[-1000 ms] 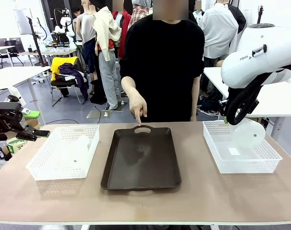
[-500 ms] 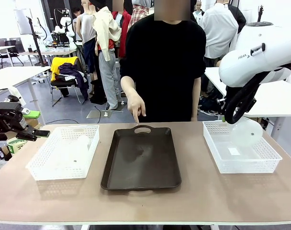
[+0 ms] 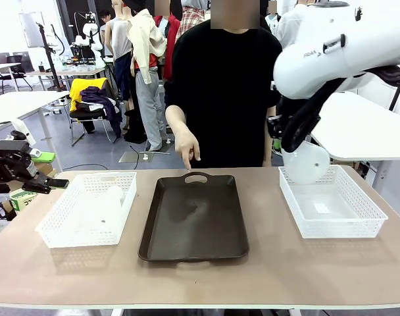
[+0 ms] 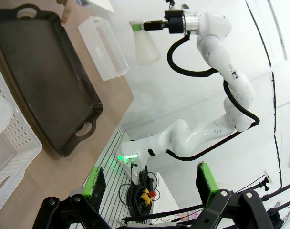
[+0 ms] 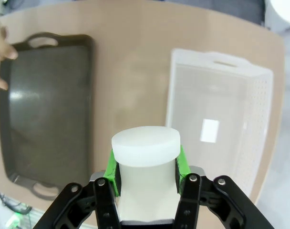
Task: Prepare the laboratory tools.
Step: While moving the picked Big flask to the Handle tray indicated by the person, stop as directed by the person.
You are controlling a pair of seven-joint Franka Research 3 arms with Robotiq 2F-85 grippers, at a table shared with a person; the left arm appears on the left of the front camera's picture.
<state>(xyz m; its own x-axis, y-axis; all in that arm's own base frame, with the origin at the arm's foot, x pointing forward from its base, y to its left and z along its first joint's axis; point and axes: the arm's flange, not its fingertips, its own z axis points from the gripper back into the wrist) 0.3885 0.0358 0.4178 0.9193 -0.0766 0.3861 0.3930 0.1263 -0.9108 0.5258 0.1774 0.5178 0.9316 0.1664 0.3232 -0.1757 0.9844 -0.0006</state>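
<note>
Your right gripper [image 5: 146, 169], clamped on the flask [image 3: 306, 164] neck above the 3 o'clock basket [image 3: 335, 229]: carry it to the tray [image 3: 193, 224] and set it upright, clear of the hand [image 3: 189, 148] pointing at 12 o'clock.

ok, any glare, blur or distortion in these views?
Front view: sharp, even light, faint sheen on the tray. Left wrist view: wide-angle warp, background lines curve, bright white. Right wrist view: the flask close up looks slightly soft, the basket washed out.

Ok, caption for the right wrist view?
Right gripper holds a frosted flask by the neck, dark tray and white basket below.
</note>
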